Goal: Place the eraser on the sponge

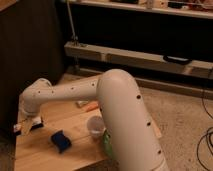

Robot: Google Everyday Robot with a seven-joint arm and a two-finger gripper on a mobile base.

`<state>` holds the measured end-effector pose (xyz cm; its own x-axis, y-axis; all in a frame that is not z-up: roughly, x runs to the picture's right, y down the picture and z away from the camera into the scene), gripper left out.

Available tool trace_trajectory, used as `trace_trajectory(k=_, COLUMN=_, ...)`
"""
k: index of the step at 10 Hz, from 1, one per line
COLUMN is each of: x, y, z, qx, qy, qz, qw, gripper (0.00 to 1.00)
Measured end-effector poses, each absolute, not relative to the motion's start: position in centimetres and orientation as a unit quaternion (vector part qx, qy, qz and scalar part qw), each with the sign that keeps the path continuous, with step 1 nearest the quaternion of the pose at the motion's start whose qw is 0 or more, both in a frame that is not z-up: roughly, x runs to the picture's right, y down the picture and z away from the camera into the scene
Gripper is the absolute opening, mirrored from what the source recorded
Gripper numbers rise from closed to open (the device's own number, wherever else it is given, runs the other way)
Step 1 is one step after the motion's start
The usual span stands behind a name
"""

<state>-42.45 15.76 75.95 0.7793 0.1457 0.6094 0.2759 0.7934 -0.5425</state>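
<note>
Camera view showed the gripper low down at the far left side of the wooden table. Its two fingers stood wide apart and pointed down at the table. They were right over the eraser, with one end of the eraser poking out on each side. I could not tell if the fingers were touching it. The eraser looked like it was lying flat on the wood, not lifted.

I think the job at that moment was to get a good hold of the eraser. To do that well, the gripper should go down with one finger on each long side, near the middle of the block. The eraser is long and thin, so a hold near one end could make it tip or spin. The fingers should go low enough to squeeze the black sides, but not bump hard into the table. The eraser also lay close to the table's edge, so a push could knock it off.

From what showed, the eraser was a long, narrow block with dark sides and a bit of white. It looked hard and easy to slide.

The sponge was a thick, deep-blue pad. It lay a little to the right of the eraser and nearer the camera, apart from it. The big white arm reached across the table. A clear plastic cup stood past the sponge, with an orange carrot-like thing behind it.
</note>
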Motion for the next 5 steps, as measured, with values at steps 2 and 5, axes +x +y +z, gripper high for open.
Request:
trace_trajectory(k=2, x=-41.3, y=15.3, z=76.9, qx=-0.315, qy=-0.319, qz=-0.033, qw=0.893, gripper=0.8)
trace_trajectory(k=5, x=-38.9, y=13.8, z=80.7, qx=-0.315, qy=-0.309, qz=-0.035, qw=0.897, gripper=0.8)
